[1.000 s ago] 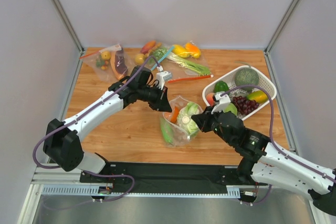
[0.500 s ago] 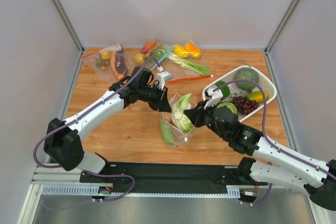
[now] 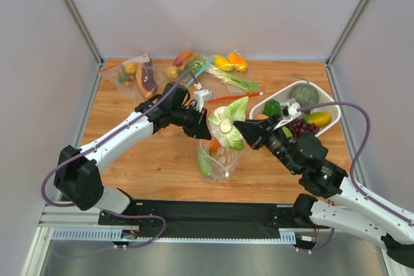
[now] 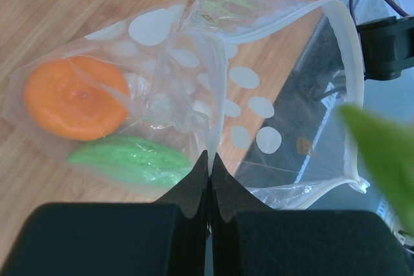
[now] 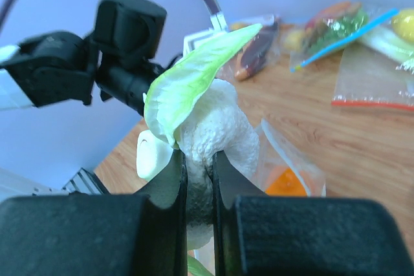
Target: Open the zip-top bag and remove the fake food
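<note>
Because the clear, pale-dotted zip-top plastic bag [image 4: 259, 95] is thin, limp, slippery film, it is best pinched at a fold of its wall below the whitish zip strip [image 4: 349, 63]. The left tool [image 4: 209, 159] is shut tight on such a fold, and the mouth gapes beyond its tips. The white plastic cauliflower with green leaves [image 5: 213, 127] is judged light, rigid and bumpy enough to be gripped by its body. It is clamped between the nearly closed jaws of the right tool [image 5: 199, 159] and appears to be held clear above the bag mouth. The round orange plastic fruit [image 4: 74, 98] and the elongated glossy green piece [image 4: 129, 156] are seen inside the bag, ahead and left of the left tool, low against the wooden tabletop [image 4: 65, 4]. Both look smooth and are judged likely to slip.
</note>
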{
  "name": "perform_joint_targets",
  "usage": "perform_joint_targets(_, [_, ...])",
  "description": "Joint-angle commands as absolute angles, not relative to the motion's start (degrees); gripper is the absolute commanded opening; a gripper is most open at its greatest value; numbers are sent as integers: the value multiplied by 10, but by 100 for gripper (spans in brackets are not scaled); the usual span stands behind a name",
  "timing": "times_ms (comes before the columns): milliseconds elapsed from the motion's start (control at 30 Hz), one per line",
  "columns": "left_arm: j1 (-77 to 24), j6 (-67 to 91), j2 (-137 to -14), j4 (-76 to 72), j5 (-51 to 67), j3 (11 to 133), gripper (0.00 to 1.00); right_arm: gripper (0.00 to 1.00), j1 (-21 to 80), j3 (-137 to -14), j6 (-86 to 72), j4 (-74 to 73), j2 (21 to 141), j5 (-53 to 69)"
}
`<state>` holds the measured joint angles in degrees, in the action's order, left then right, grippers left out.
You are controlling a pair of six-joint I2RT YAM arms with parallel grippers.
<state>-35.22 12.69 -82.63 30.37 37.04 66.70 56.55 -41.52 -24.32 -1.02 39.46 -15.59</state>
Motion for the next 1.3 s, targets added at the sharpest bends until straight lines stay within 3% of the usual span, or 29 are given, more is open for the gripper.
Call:
perform_joint_targets(0, [-354, 119, -828, 308, 375, 684, 0, 0, 565, -447, -214, 27, 368, -185])
perform_joint_targets(300, [-355, 116, -824, 309, 371, 684, 0, 0, 534, -498, -130, -93, 385, -278])
perform_joint_targets(800, [-355, 113, -821, 312, 372, 685, 0, 0, 72, -446, -215, -79, 466, 18])
perform_joint_targets(1267, [-355, 113, -817, 311, 376, 686, 0, 0, -17, -467, -170, -33, 634, -37])
